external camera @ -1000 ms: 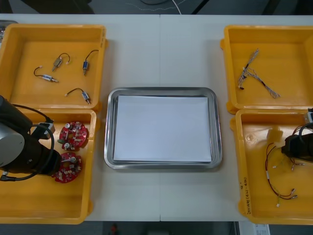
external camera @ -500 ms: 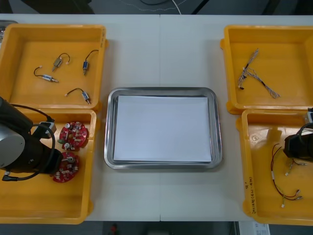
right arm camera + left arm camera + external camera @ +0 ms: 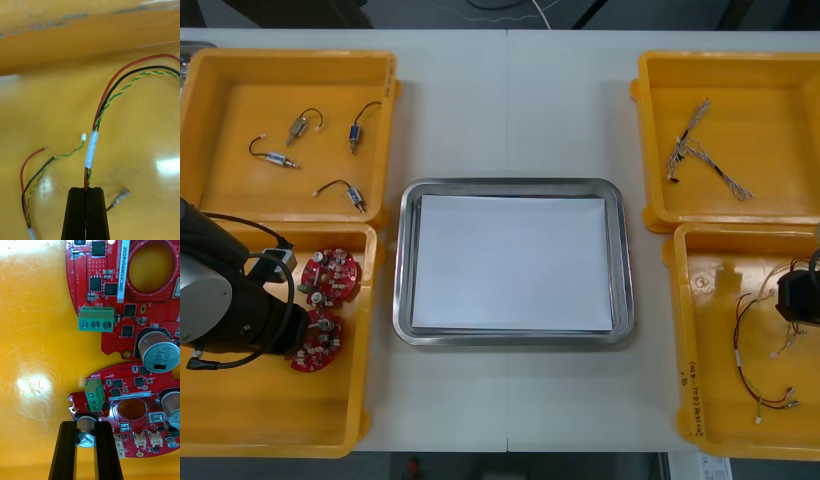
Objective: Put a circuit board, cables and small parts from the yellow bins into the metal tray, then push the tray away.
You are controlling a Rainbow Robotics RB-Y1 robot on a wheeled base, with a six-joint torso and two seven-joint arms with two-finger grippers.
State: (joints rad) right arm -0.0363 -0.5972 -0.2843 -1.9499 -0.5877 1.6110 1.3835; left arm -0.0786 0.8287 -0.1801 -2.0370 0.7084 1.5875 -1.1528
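Observation:
In the near left yellow bin (image 3: 240,410) lie two round red circuit boards. My left gripper (image 3: 306,335) (image 3: 87,438) is shut on a silver cylinder standing on the nearer circuit board (image 3: 317,343) (image 3: 131,408); the other board (image 3: 330,275) (image 3: 112,296) lies just beyond. In the near right yellow bin (image 3: 710,400), my right gripper (image 3: 792,300) (image 3: 85,204) is shut on the red, black and twisted cable (image 3: 750,365) (image 3: 92,150), pinched between its closed fingers. The metal tray (image 3: 405,262), white inside, sits between the bins.
The far left bin (image 3: 220,90) holds several small metal parts (image 3: 300,125) with black leads. The far right bin (image 3: 780,90) holds a thin twisted cable (image 3: 700,150). A second cable end (image 3: 33,176) lies beside the right fingers.
Both grippers have shut, the left on the board's cylinder and the right on the cable. The right gripper rose a little, and the cable and near right bin shifted with it.

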